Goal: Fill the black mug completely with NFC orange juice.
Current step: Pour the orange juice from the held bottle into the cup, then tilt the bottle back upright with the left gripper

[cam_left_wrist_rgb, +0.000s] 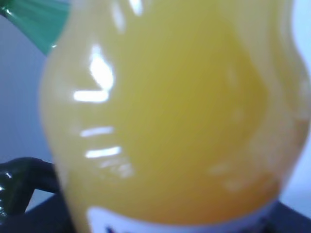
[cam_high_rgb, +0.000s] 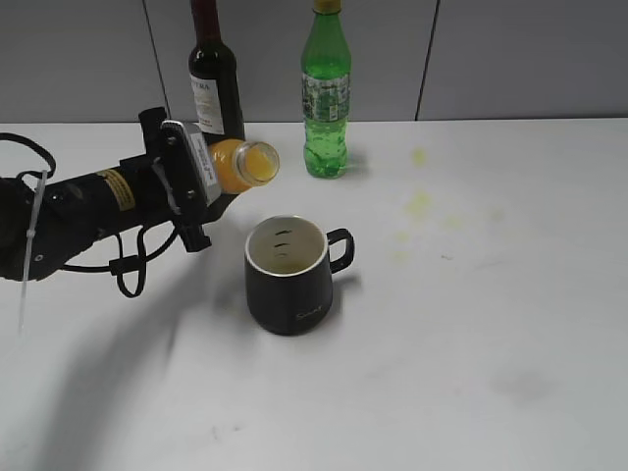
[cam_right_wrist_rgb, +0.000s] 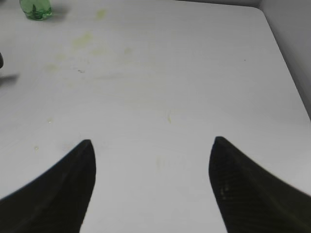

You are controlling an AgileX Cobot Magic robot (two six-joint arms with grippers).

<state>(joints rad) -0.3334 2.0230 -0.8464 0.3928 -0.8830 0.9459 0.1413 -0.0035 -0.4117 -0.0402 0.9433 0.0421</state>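
The black mug (cam_high_rgb: 287, 278) stands upright mid-table, white inside, handle to the right. I see no juice inside it. My left gripper (cam_high_rgb: 196, 175) is shut on the NFC orange juice bottle (cam_high_rgb: 240, 164), held tipped on its side, its open mouth pointing right, above and left of the mug's rim. The orange juice fills the left wrist view (cam_left_wrist_rgb: 165, 121), blurred. My right gripper (cam_right_wrist_rgb: 151, 145) is open and empty over bare table; it is outside the exterior view.
A dark wine bottle (cam_high_rgb: 214, 74) and a tall green soda bottle (cam_high_rgb: 326, 93) stand at the back, near the grey wall. The soda bottle's base shows in the right wrist view (cam_right_wrist_rgb: 35, 9). Pale yellow stains (cam_high_rgb: 420, 204) mark the white table right of the mug.
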